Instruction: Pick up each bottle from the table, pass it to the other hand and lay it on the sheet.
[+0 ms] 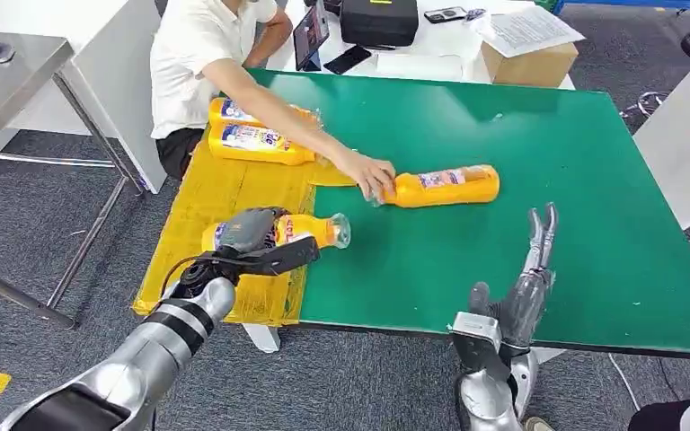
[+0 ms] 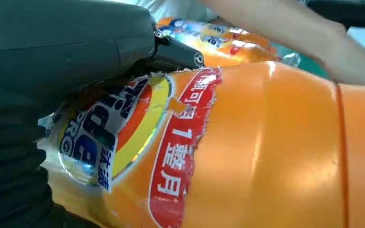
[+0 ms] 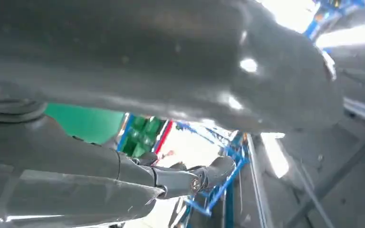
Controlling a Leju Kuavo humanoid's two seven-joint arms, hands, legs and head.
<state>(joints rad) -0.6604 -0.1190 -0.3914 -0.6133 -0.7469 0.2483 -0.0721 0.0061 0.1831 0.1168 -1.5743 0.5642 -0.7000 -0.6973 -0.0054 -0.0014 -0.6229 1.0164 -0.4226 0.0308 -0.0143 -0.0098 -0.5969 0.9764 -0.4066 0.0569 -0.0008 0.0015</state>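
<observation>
Left hand [image 1: 256, 235]: fingers wrapped over an orange bottle [image 1: 310, 230] lying on the yellow sheet [image 1: 225, 193], cap toward the green table [image 1: 521, 224]. Right hand [image 1: 526, 287]: fingers spread, holding nothing, above the near table edge. Two bottles [image 1: 252, 135] farther along the sheet. A person's hand [image 1: 368, 172] touches another bottle [image 1: 445, 186] on the green.

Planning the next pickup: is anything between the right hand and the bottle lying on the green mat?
Between them, no. The right hand is open and empty, with bare green mat up to the bottle. But a person's hand is touching its cap end.
</observation>
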